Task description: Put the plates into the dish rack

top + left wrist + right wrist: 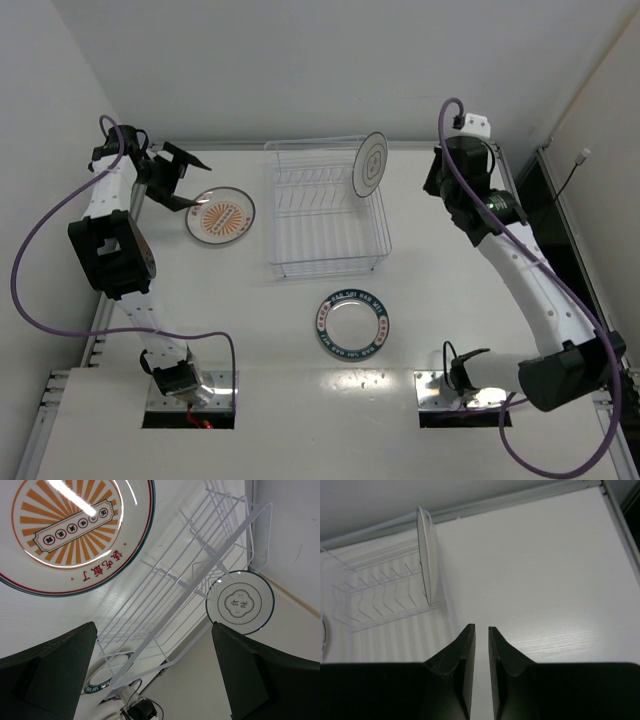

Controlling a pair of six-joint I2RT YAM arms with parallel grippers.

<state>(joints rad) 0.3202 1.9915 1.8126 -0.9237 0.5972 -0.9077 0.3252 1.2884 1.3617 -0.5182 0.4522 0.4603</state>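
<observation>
The white wire dish rack point(325, 215) stands at the middle back of the table. The white plate with a thin dark ring point(370, 163) stands upright in its far right corner; it also shows in the left wrist view point(240, 602) and edge-on in the right wrist view point(425, 555). The orange sunburst plate point(220, 215) lies flat left of the rack. My left gripper point(193, 180) is open and empty, just above and left of it point(75, 530). The plate with the dark blue-green rim point(350, 323) lies flat in front of the rack. My right gripper point(436, 180) is shut and empty, right of the rack.
The back wall runs close behind the rack point(380, 590). The left arm's purple cable point(40, 250) loops along the left table edge. A dark panel point(555, 200) borders the table on the right.
</observation>
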